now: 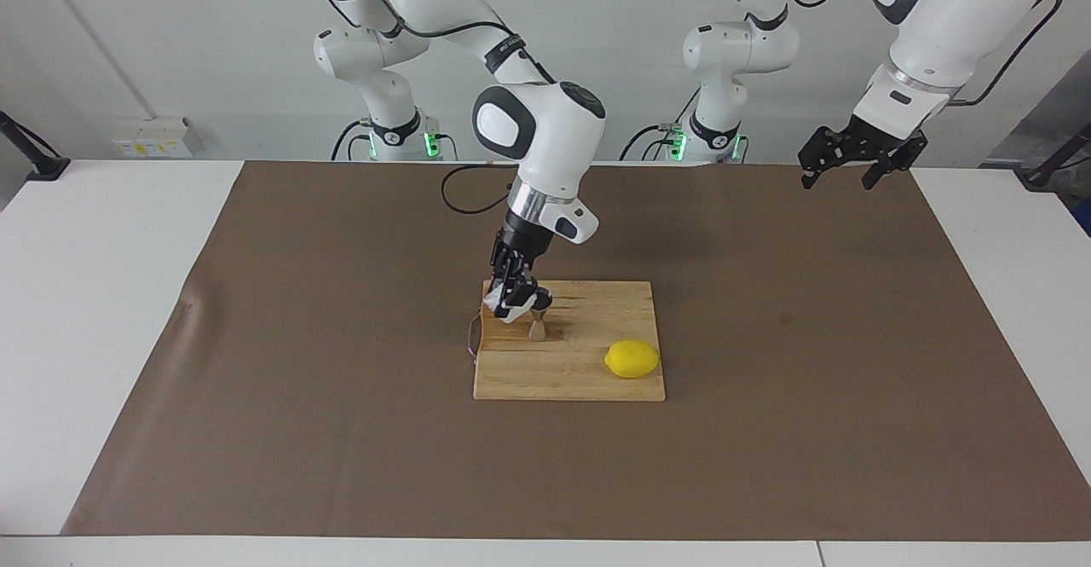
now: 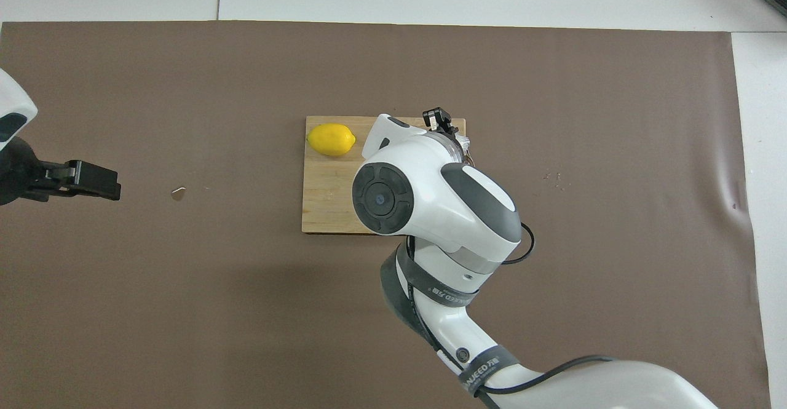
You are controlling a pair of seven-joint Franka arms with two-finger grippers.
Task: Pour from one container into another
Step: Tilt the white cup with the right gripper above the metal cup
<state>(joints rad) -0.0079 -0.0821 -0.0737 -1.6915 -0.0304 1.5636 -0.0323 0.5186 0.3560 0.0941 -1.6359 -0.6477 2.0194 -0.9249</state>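
My right gripper (image 1: 512, 296) is shut on the small translucent whitish cup (image 1: 505, 307) and holds it tilted over the steel hourglass jigger (image 1: 538, 321), which stands upright on the wooden cutting board (image 1: 588, 375). The cup's mouth leans toward the jigger's mouth. In the overhead view my right arm hides the jigger; only the gripper's tip (image 2: 438, 117) and part of the cup show at the board's edge. My left gripper (image 1: 855, 154) waits raised over the left arm's end of the table; it also shows in the overhead view (image 2: 92, 180).
A yellow lemon (image 1: 632, 358) lies on the board, farther from the robots than the jigger and toward the left arm's end; it also shows in the overhead view (image 2: 331, 139). A brown mat (image 1: 256, 337) covers the table.
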